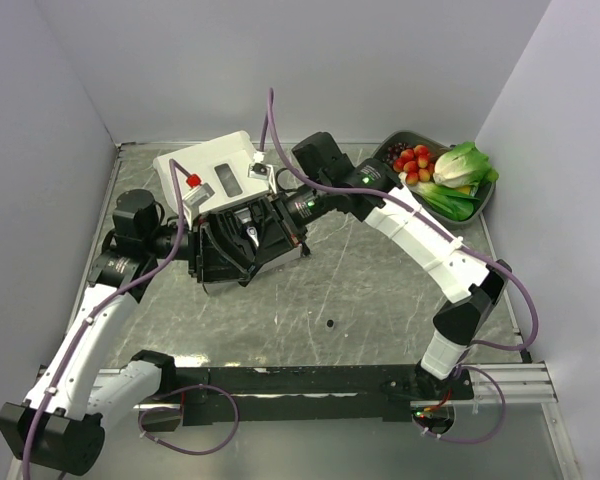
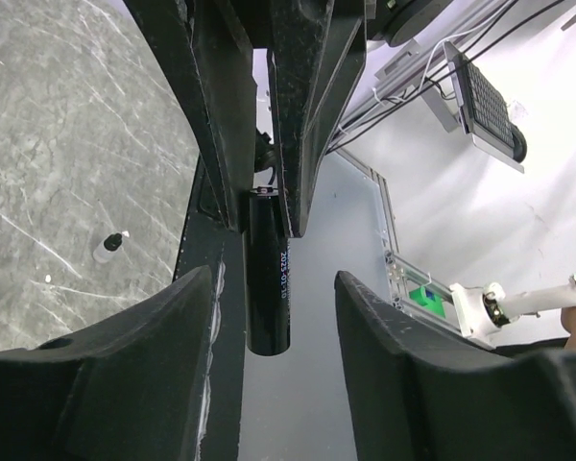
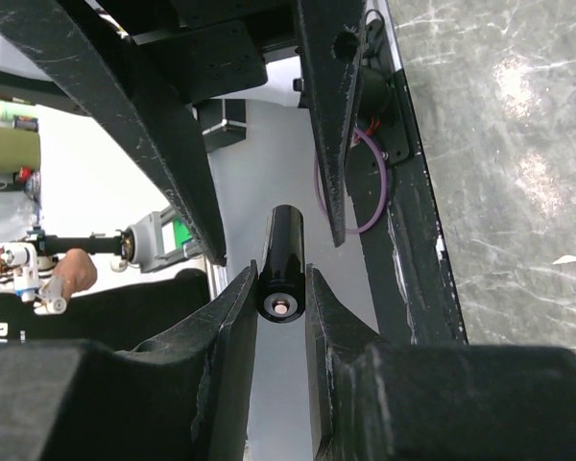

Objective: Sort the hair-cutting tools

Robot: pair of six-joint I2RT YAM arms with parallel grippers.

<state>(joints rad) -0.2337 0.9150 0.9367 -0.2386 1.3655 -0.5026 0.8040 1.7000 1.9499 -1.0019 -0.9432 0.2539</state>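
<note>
The slim black hair clipper (image 3: 282,259) hangs in the air over the black moulded tray (image 1: 218,272). My right gripper (image 3: 281,279) is shut on one round end of it. In the left wrist view the clipper's body (image 2: 269,288) points down between the fingers of my left gripper (image 2: 274,280). Those jaws stand apart, with a clear gap on the right side and the clipper close to the left finger (image 2: 163,365). From above, both grippers (image 1: 225,240) (image 1: 270,222) meet over the tray. A tiny bit (image 2: 108,247) lies on the table.
The white open lid of the tray's case stands behind the tray at the back left. At the back right stands a dark bowl (image 1: 485,195) holding greens and red fruit. A small dark speck (image 1: 329,323) rests on the grey marbled table (image 1: 360,290).
</note>
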